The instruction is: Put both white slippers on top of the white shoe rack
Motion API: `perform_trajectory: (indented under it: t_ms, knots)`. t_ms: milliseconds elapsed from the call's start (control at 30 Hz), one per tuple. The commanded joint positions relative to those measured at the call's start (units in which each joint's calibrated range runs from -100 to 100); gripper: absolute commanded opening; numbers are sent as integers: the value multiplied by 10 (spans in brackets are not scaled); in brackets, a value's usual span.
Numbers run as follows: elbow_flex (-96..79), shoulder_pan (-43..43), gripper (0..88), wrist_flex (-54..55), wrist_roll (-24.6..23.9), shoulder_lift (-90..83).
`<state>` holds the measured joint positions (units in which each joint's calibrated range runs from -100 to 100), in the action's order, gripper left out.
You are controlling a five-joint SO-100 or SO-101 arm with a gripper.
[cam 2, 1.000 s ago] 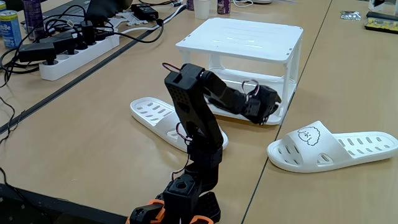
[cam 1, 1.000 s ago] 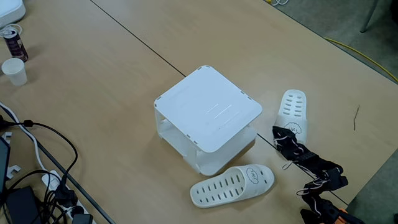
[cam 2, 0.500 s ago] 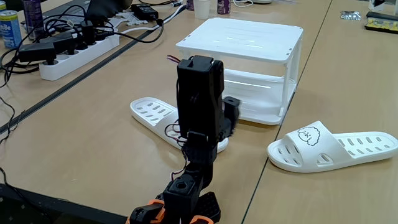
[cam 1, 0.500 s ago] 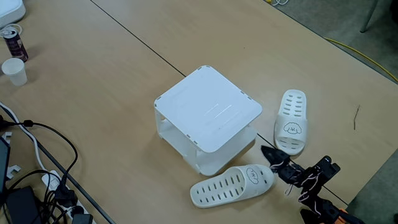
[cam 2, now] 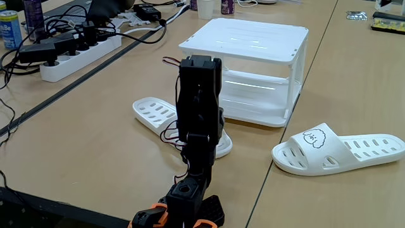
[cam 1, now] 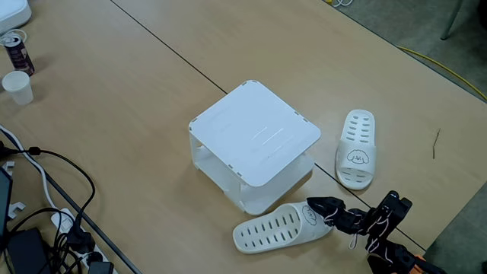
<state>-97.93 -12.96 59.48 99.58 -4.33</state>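
Gripper (cam 1: 313, 205) over toe of near white slipper (cam 1: 274, 227); jaws' state cannot be told. Second slipper (cam 1: 356, 148) beside white shoe rack (cam 1: 255, 133) on tabletop (cam 1: 114, 114).

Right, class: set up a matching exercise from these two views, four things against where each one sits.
Things:
1. shoe rack
2. gripper
3. slipper with the puppy face showing
4. paper cup

Places (high fixed view):
A. far left of table
B. right of rack, clear of arm
C. over the front slipper's strap end
D. middle of table

Pairs: 1-D, 2-C, 3-B, 4-A
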Motion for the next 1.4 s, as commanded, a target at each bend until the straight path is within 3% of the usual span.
perform_trajectory:
  t_ms: [0,233,400,733,967,1200,1367]
  knots:
    - [-8,0,7,-46,4,3]
    - [49,88,7,-211,4,-88]
    - [59,88,7,-304,4,-132]
    - [93,-79,7,-306,4,-140]
    - [142,-127,8,-305,4,-140]
    - [140,-182,247,-305,4,-141]
    - [146,-207,235,-304,4,-140]
